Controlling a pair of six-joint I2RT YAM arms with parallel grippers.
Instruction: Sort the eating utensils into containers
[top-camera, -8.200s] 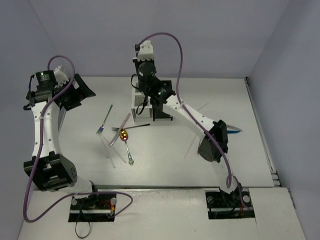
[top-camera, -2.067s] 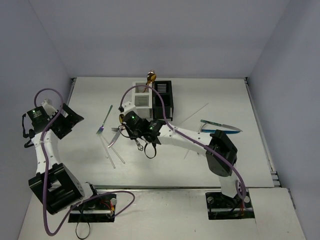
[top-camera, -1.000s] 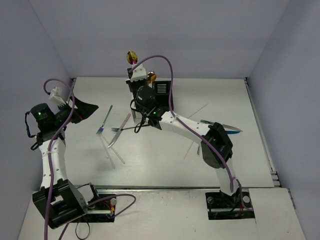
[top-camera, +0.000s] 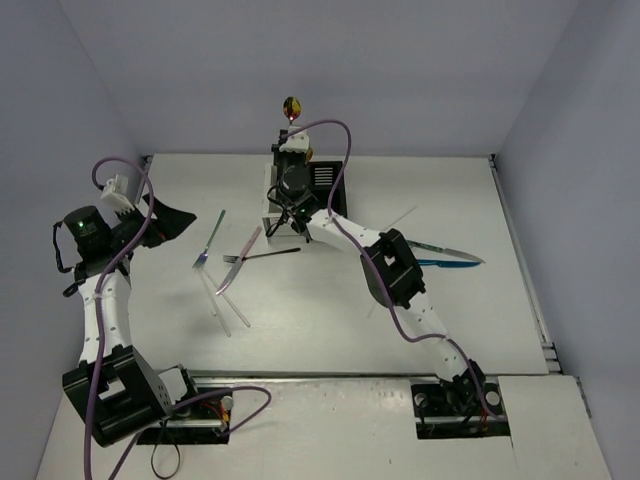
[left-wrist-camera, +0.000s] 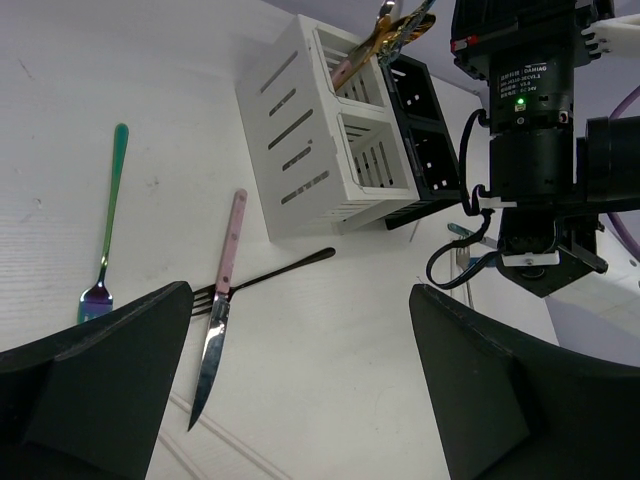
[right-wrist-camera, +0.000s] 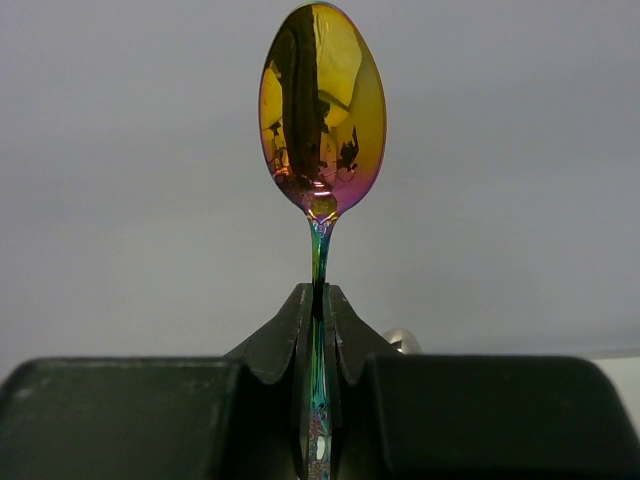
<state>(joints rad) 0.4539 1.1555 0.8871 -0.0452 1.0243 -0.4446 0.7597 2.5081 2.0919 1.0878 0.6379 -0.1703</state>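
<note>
My right gripper points roughly level toward the back above the containers, shut on the stem of an iridescent gold spoon whose bowl sticks out beyond the fingers. The white caddy and black caddy stand joined at the table's back. A gold utensil leans out of the white one. On the table lie a teal fork, a pink-handled knife, a black fork, clear sticks and a blue knife. My left gripper hangs open at the left, holding nothing.
The right arm stretches across the table's middle toward the caddies, its purple cable arching above them. Thin clear sticks lie to its right. Grey walls close in the table at the back and both sides.
The right gripper has carried the gold spoon to the right, from above the white caddy's left edge to over the caddies, and its elbow has swung inward. The left arm has barely moved.
</note>
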